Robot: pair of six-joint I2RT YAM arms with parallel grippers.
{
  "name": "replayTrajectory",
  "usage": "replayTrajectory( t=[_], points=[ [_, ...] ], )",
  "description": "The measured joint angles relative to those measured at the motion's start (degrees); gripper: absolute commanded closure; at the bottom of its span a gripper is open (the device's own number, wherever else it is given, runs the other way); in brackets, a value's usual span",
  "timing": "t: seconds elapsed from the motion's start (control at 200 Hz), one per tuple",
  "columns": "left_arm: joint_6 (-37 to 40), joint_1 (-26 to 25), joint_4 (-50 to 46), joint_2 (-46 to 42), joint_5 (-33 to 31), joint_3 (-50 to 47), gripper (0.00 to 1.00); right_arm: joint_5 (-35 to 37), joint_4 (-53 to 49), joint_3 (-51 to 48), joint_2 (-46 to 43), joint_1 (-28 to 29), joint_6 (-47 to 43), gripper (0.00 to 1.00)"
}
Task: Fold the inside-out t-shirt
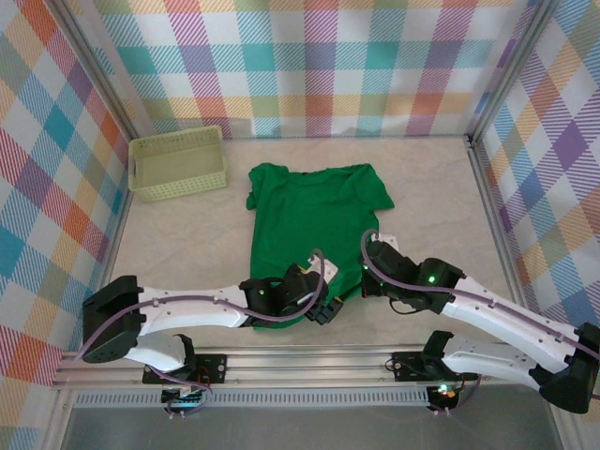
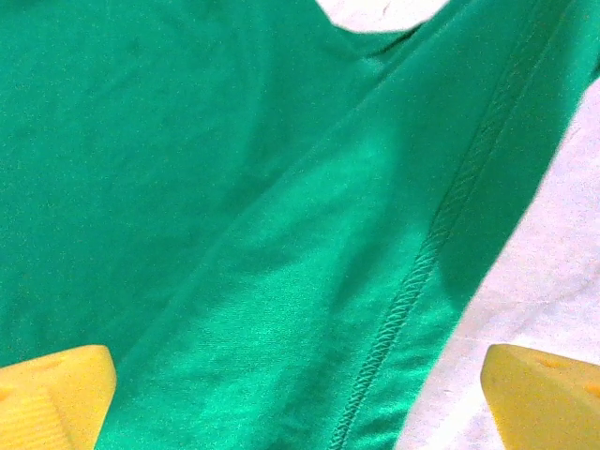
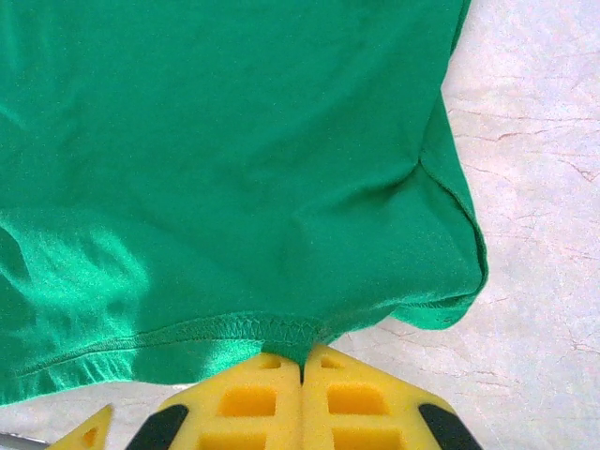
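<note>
**A:** Where was the green t-shirt [image 1: 314, 211] found?

**B:** It was spread out on the pale table [image 1: 422, 187], with the sleeves laid to the far side and the hem toward the arm bases. A pale yellow-green lattice basket [image 1: 178, 162] was seen near the shirt's sleeve on the left arm's side, apart from the cloth.

**A:** How was the left gripper [image 1: 322, 307] seen?

**B:** It was held over the shirt's near hem, about midway along it. Its yellow pads [image 2: 56, 398] were spread wide. Wrinkled cloth and a stitched seam [image 2: 422, 262] were seen below them, and nothing was clamped.

**A:** And the right gripper [image 3: 301, 367]?

**B:** It was placed at the shirt's near hem, close to the corner on the right arm's side. Its pads were pressed together, and the edge of the hem was pinched between them.
</note>
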Motion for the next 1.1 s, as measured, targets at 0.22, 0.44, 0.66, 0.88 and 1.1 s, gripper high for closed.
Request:
replayTrajectory(
  t=[0.22,0.44,0.66,0.88,1.1],
  points=[
    [-1.6,0.0,-0.5,6.7,-5.4,3.4,0.10,0.0,1.1,0.9,-1.2,-0.3,-0.2,1.00],
    [-4.5,0.0,-3.0,7.6,-12.4,4.0,0.39,0.7,1.0,0.9,-1.4,-2.0,-0.1,1.00],
    [-5.1,0.6,-3.0,6.6,-14.5,4.0,0.69,0.6,1.3,0.8,-1.4,-3.1,-0.1,1.00],
    [-5.3,2.8,-2.5,4.0,-13.2,4.0,0.88,-0.7,3.6,-1.0,-1.8,-3.1,-0.2,0.95],
    [-5.6,4.4,-1.5,2.7,-9.6,4.1,0.96,-3.0,7.6,-4.6,-4.6,-3.1,-1.7,0.67]
  ],
)
